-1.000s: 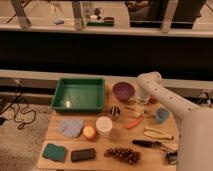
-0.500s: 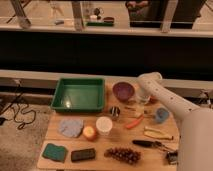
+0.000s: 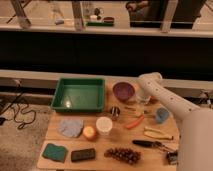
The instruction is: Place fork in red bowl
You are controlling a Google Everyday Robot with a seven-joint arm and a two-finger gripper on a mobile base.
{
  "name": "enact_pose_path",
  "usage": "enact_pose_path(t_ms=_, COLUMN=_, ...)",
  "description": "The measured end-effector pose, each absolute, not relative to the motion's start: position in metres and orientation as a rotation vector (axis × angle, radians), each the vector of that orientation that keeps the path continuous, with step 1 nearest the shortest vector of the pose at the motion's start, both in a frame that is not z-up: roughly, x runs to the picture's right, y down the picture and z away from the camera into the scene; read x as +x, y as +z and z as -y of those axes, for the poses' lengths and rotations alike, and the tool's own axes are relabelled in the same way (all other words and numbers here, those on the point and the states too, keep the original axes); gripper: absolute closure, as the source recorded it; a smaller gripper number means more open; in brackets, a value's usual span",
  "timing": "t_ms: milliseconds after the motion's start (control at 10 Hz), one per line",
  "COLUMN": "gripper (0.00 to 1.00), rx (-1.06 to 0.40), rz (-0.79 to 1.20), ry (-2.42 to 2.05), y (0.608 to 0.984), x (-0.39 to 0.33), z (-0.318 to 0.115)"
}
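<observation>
Wooden table (image 3: 102, 145), speckled floor (image 3: 22, 145), dark wall (image 3: 60, 50), railing (image 3: 75, 15) behind.

One green tray (image 3: 80, 94), one purple bowl (image 3: 123, 91), one end effector (image 3: 142, 99) beside it

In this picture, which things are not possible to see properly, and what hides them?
Camera view:
1. Red bowl: mostly hidden behind the arm; only an orange-red edge shows.
2. Gripper, right of the purple bowl: whatever lies under it is covered.
3. Fork: too thin to tell tines from handle.
</observation>
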State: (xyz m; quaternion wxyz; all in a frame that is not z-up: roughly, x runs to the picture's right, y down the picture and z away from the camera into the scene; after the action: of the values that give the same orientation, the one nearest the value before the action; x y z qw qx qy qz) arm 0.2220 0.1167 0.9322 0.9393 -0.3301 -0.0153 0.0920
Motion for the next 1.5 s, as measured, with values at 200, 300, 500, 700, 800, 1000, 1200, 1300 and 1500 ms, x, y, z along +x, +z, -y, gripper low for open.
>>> enact_pose_path(t_ms=200, gripper=0.62, rx=-0.672, rz=0.031, ry=0.187, y=0.9319, x=0.2224, z=-0.1162)
enact_pose_path(t_ms=300, gripper=0.68, rx=-0.672, rz=0.03, ry=0.185, y=0.9321, x=0.2223, z=-0.1159)
enact_pose_path(t_ms=500, gripper=0.74, rx=-0.67, rz=0.028, ry=0.185, y=0.9314, x=0.2238, z=-0.1152)
enact_pose_path(t_ms=700, gripper=0.76, rx=-0.669, rz=0.027, ry=0.182, y=0.9312, x=0.2252, z=-0.115)
enact_pose_path(t_ms=800, gripper=0.86, rx=-0.67, rz=0.028, ry=0.178, y=0.9316, x=0.2252, z=-0.116)
enact_pose_path(t_ms=1000, gripper=0.99, rx=-0.667, rz=0.03, ry=0.169, y=0.9322, x=0.226, z=-0.1162)
enact_pose_path(t_ms=1200, gripper=1.0, rx=-0.666, rz=0.036, ry=0.163, y=0.9311, x=0.2255, z=-0.1163)
enact_pose_path(t_ms=1300, gripper=1.0, rx=-0.666, rz=0.038, ry=0.16, y=0.9307, x=0.2249, z=-0.1166)
enact_pose_path(t_ms=1500, gripper=1.0, rx=-0.668, rz=0.04, ry=0.154, y=0.9301, x=0.2235, z=-0.1175)
